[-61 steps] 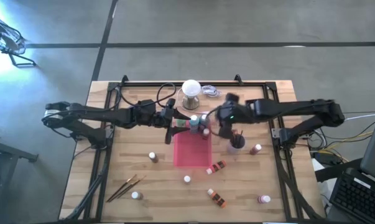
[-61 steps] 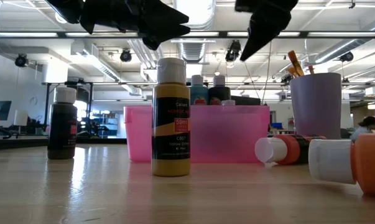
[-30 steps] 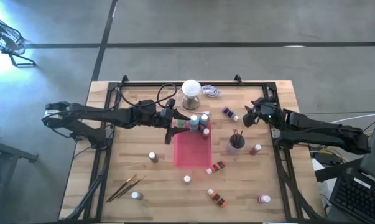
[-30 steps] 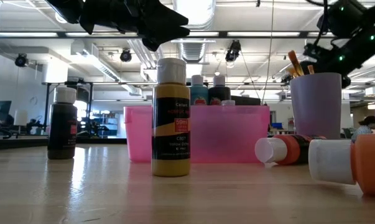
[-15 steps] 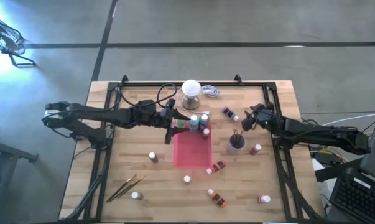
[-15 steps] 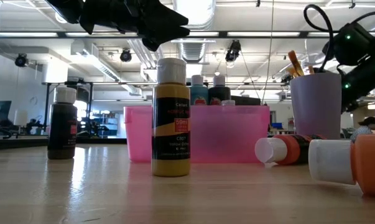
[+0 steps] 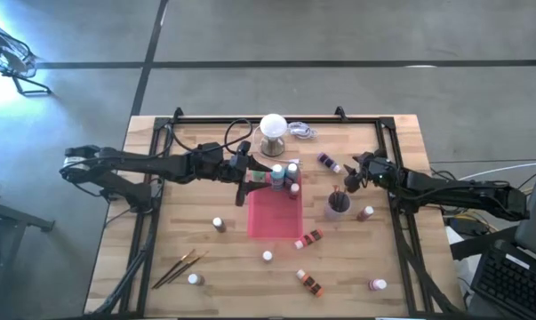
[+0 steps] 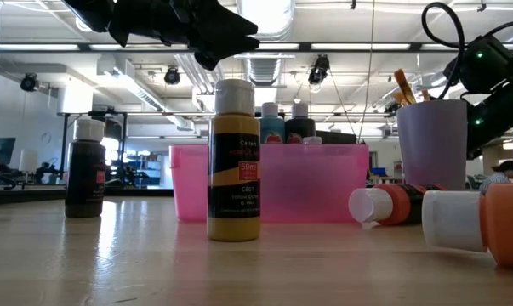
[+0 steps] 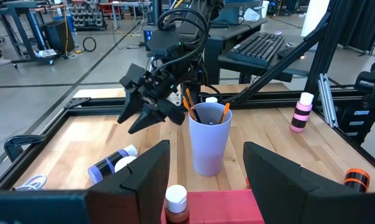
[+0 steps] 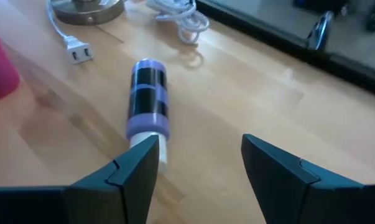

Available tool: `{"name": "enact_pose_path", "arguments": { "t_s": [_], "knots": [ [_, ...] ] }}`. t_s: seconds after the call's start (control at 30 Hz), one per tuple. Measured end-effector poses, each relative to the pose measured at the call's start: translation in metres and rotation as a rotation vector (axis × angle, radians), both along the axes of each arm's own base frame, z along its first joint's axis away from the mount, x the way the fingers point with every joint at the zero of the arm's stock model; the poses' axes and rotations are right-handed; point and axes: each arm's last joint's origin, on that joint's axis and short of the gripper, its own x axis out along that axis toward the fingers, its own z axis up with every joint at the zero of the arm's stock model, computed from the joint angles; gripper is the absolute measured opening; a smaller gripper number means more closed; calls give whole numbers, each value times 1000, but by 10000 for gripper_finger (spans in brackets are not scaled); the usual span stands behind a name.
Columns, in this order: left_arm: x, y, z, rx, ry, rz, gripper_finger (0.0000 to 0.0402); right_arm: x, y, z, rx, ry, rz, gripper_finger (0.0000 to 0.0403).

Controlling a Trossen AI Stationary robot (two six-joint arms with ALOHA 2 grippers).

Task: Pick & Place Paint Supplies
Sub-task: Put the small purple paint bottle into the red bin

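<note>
Pink tray (image 7: 275, 213), centre of the desk: teal bottle (image 7: 277, 174) and small white-capped bottles standing along its far edge; the rest of its floor bare.

Lavender cup (image 7: 338, 204), just right of the tray: upright, holding brown-handled brushes with orange tips (image 9: 188, 105).

Purple bottle (image 10: 149, 102): lying on its side toward the far right of the desk, purple body with a black label band, white cap (image 10: 155, 149) pointing to the right gripper (image 7: 351, 176). The gripper hovers low just beside it, fingers spread, holding nothing.

Left gripper (image 7: 244, 179): over the tray's far left corner, fingers apart, nothing between them.

Loose on the desk: a yellow bottle (image 8: 234, 161) and a dark brown bottle (image 8: 86, 170) upright, an orange bottle (image 8: 394, 204) lying down, two brushes (image 7: 180, 267) near the front left corner.

Lamp stand (image 7: 273, 132) at the far edge, its plug (image 10: 81, 55) on the wood.
</note>
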Motion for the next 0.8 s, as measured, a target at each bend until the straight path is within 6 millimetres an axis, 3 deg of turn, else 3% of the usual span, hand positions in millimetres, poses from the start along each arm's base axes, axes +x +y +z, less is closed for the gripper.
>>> {"name": "enact_pose_path", "arguments": {
  "t_s": [0.33,0.8],
  "knots": [
    [0,0,0,0,0,0,209,1,-6,9,64,-54,-5,242],
    [0,0,0,0,0,0,209,-1,-12,12,149,-100,73,220]
  ]
}}
